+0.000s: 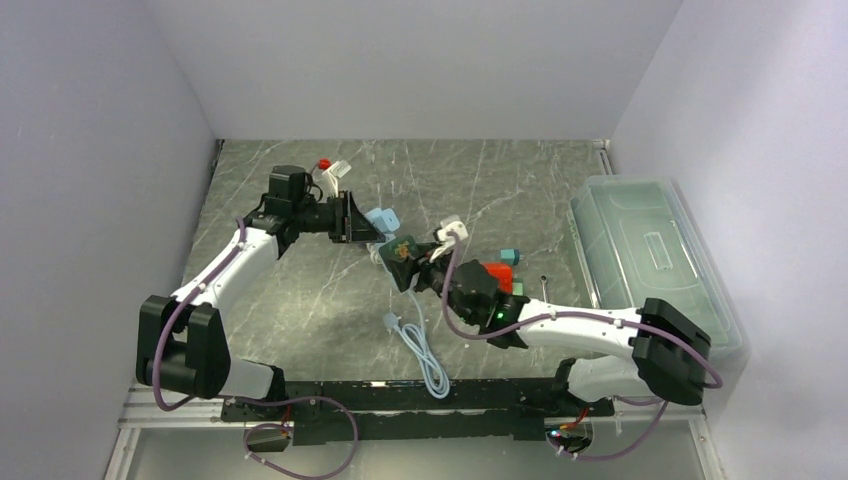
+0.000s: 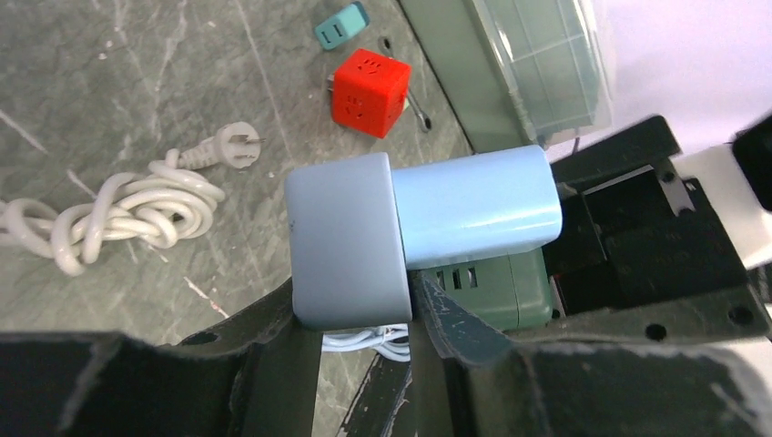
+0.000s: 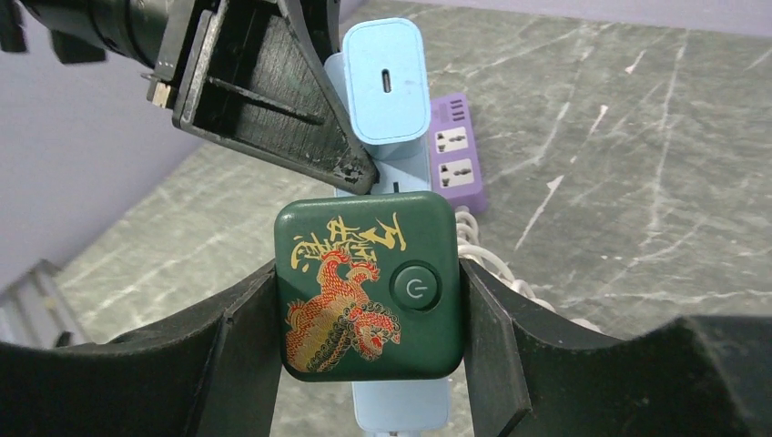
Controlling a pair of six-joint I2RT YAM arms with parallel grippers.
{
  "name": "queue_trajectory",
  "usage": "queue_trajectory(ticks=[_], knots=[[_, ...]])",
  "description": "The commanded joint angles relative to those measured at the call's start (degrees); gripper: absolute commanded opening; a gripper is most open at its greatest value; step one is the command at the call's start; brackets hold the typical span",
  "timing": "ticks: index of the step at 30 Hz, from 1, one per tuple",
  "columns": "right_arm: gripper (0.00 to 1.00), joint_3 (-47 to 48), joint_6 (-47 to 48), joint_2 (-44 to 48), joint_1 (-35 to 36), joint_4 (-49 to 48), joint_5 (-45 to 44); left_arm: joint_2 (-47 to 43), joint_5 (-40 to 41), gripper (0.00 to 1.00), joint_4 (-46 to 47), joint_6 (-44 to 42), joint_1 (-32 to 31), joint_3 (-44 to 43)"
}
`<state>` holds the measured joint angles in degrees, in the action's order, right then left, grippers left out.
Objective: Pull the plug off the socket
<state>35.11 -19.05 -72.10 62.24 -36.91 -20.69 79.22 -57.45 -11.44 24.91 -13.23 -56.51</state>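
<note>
**Left claw** [image 2: 358, 302]: clenched on a grey-blue socket block [image 2: 344, 238], one finger on each side face. It reaches in from the left to mid-bench.

**Plug** [image 2: 478, 205]: a pale blue charger seated in the socket block and sticking out from it toward the right arm. Its free end shows a small oval port in the right wrist view.

**Right claw** [image 3: 369, 293]: clenched on a green cube [image 3: 364, 287] with a gold and red dragon print and a round power button. The cube sits against the socket block, just beside the plug. Whether the two are joined cannot be told.

**Bench** [image 1: 520, 190]: grey marbled top.
- Red cube [image 2: 369, 91], right of centre.
- Small teal plug [image 2: 341, 25], just beyond the red cube.
- Coiled white cable [image 2: 118, 214] with a pronged end, near centre.
- Purple power strip [image 3: 455, 150], lying flat near the centre.
- Clear lidded bin [image 1: 640, 250], along the right edge.
</note>
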Motion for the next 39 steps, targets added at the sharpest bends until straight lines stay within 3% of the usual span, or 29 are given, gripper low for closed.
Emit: queue_trajectory(ticks=[1,13,24,32,39], knots=[[0.0,8.4,7.1,-3.0,4.8,0.3,-10.1,-0.6,1.8,0.0,-1.8,-3.1,-0.5,-2.4],[0.0,8.1,5.3,-2.7,5.6,0.3,-8.7,-1.3,0.7,0.0,-0.9,-3.2,-0.5,-2.2],[0.0,2.8,-9.8,0.7,-7.3,-2.2,14.9,-2.3,0.0,0.0,-0.4,-4.1,-0.5,-2.0],[0.0,3.5,-7.3,0.7,-7.0,0.4,13.0,-2.2,1.3,0.0,-1.6,-4.7,-0.5,-2.2],[0.0,8.8,0.9,-1.0,-0.1,8.1,-1.2,-1.3,4.8,0.0,-4.5,-5.9,-0.5,-3.1]])
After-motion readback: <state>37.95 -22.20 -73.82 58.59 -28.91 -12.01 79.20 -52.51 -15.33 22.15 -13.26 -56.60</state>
